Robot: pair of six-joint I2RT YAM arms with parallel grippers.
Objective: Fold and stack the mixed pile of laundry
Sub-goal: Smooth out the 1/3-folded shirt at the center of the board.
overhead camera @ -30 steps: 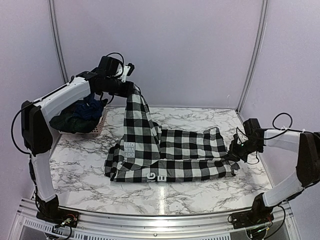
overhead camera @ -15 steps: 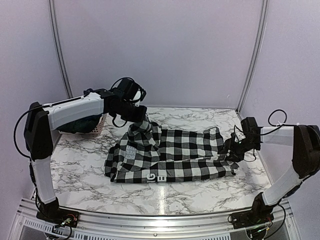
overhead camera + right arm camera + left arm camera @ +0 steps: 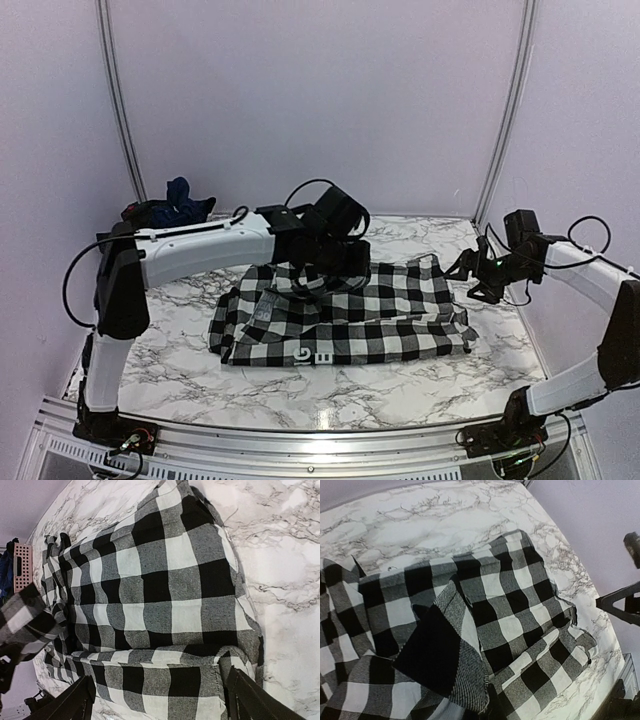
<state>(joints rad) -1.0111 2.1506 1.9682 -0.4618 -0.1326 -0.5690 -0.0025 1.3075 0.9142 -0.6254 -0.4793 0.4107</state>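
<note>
The black-and-white checked shirt (image 3: 390, 305) lies spread across the middle of the marble table (image 3: 400, 385). My left gripper (image 3: 335, 262) hovers low over the shirt's upper middle, shut on a raised fold of it (image 3: 465, 675); the cloth hides the fingers in the left wrist view. My right gripper (image 3: 468, 270) hangs open just above the shirt's right edge (image 3: 165, 590), nothing between its fingers (image 3: 75, 700). Other pieces of the laundry pile, among them a navy blue garment (image 3: 180, 197), sit heaped at the back left.
A pink basket (image 3: 22, 565) holds the heap at the back left corner, mostly hidden behind my left arm in the top view. Purple walls with metal posts close in the back and sides. Bare marble shows in front of the shirt and at the back right.
My left gripper has swung right and down, carrying the lifted part of the shirt over its middle. My right gripper has opened, let go of the shirt's right edge and risen.
</note>
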